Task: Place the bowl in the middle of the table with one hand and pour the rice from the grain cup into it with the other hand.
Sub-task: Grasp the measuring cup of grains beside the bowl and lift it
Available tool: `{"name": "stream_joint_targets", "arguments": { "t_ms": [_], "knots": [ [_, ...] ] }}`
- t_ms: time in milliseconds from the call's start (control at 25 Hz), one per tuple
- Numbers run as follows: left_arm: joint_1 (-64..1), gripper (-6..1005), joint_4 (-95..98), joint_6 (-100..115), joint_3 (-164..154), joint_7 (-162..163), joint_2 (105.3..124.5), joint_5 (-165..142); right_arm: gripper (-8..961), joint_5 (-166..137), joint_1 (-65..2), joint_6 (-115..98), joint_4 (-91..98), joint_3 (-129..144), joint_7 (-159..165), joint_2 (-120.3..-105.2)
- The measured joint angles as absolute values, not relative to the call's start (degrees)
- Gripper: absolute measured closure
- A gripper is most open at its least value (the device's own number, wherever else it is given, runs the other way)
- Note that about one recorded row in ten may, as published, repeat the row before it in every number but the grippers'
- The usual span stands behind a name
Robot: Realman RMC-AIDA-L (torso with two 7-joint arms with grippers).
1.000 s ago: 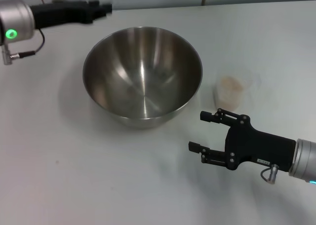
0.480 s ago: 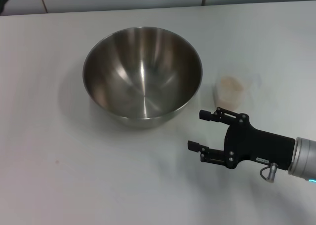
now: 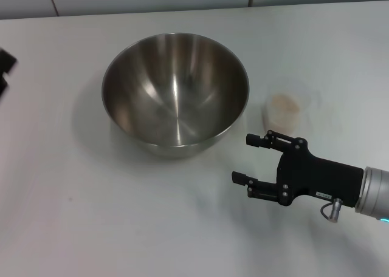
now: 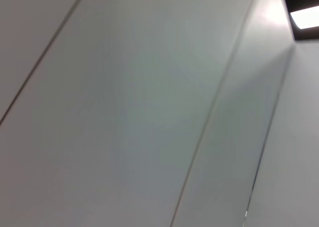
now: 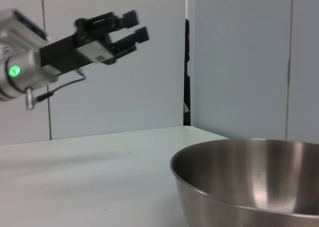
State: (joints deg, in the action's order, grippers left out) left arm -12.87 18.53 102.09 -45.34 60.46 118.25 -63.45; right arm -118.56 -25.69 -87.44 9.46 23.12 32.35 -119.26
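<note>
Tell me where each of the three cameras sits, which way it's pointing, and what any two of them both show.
Head view: on the robot's head, facing forward and down at the table, the bowl, the grain cup; shows the open right tool and an edge of the left tool.
Left wrist view: faces only pale wall panels; no tool visible.
Right wrist view: low near the tabletop, facing across the bowl at the raised left tool.
Shared: head and right wrist views both show the bowl and left tool.
</note>
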Motion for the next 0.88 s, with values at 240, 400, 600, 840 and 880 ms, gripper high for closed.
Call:
{"name": "stream_joint_targets", "arguments": {
  "t_ms": [240,400,600,840,880],
  "knots": [
    [-11.0,502,14.4,103.8,-49.5,34.3,118.27,-68.6,192,-118.6,-25.8,-87.4,9.5,23.1,32.3,-119.26],
    [-11.0,329,14.3,102.2,-51.4,29.5,117.16,-73.4,192,-118.6,-25.7,-87.3,9.5,23.0,32.3,-119.27],
    [-11.5,210,14.3,99.7,-51.4,30.0,115.92,-77.8,192,-118.5,-25.5,-87.3,9.5,23.0,32.3,-119.27],
    [-11.7,210,14.9,96.7,-51.2,29.5,115.68,-82.3,192,-118.0,-25.2,-87.3,9.5,23.0,32.3,-119.27],
    [-11.7,210,14.9,96.7,-51.2,29.5,115.68,-82.3,192,-117.9,-25.2,-87.3,9.5,23.0,32.3,-119.27]
  ]
}}
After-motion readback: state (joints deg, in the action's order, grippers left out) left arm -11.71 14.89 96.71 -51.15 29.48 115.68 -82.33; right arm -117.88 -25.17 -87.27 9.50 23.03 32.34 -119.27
